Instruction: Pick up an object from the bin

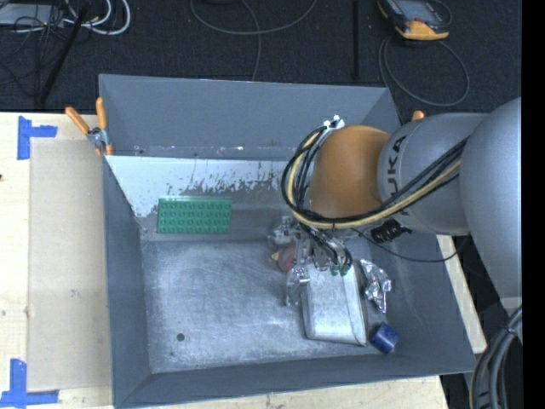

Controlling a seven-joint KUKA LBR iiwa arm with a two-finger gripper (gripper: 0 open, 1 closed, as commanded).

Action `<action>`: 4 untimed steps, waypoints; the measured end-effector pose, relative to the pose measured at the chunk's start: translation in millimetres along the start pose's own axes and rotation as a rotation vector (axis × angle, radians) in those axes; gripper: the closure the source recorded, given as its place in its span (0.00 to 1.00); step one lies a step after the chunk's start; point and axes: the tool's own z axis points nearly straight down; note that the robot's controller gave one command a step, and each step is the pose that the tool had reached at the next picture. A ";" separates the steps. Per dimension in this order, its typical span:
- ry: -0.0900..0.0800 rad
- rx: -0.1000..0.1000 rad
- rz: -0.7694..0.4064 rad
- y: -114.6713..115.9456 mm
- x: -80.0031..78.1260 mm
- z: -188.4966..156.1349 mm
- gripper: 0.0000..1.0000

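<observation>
Where the floor of the bin (204,305) runs toward its front right corner, a flat silver-grey slab (334,312) lies on its broad face. Its long axis runs from the back of the bin to the front, slanting a little rightward, so the near end points at that corner. The hand (296,284) stands at the slab's far left corner, right against it. Whether it is open or closed I cannot tell, and I see nothing gripped in it (the wrist blocks the view). A small reddish-brown lump (280,259) sits just to the hand's left. Beside the slab's right edge lies a piece of crumpled foil (375,285), and a blue cap (384,338) rests at the slab's near right end, touching or nearly so. Well apart, a green studded plate (194,215) leans at the foot of the back wall. Above the hand, the orange cover (345,173) and looping cables (298,173) lead into the arm (477,169) on the right.
</observation>
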 end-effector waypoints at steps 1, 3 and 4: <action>0.001 -0.001 0.001 0.3 -0.7 -4.8 1.00; 0.002 0.001 0.107 -21.1 -9.6 -117.7 0.00; -0.008 0.001 0.009 -40.2 -4.7 -26.9 0.00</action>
